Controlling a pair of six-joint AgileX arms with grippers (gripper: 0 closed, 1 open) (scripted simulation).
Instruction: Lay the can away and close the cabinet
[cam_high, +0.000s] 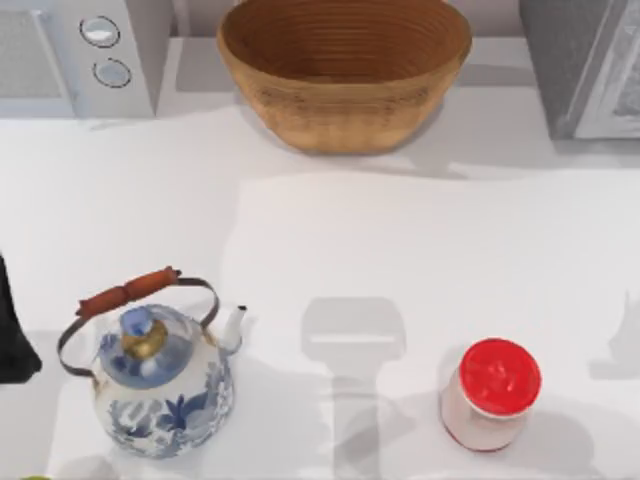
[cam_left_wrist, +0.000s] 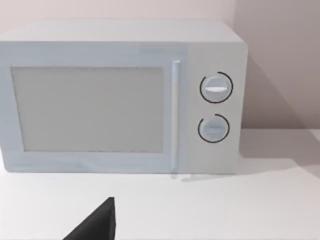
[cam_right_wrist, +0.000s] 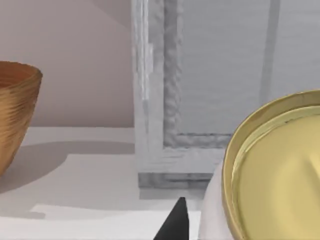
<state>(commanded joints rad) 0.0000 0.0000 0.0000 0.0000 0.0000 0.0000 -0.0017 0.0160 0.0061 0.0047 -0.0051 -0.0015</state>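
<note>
Plainly, the can has been picked up and is in the right gripper; a jar stands upright with its red lid on the near right of the table, well apart from the grey cabinet in the far right corner. The right gripper is low over the table and faces the cabinet, and the left gripper faces the microwave at the far left. I cannot tell how far either claw is open, but the right one has hold of the can.

The risk, as I judge it, is a sideways knock turning the can in the grip, since it is narrow and smooth-walled. Carrying it across could also clip the wicker basket or the cabinet frame.

The cabinet is cut off at the picture's edge, so I cannot tell whether its door is open. The gold-rimmed round thing close to the right wrist camera is the end of the can. The teapot stands near left, out of the way.
</note>
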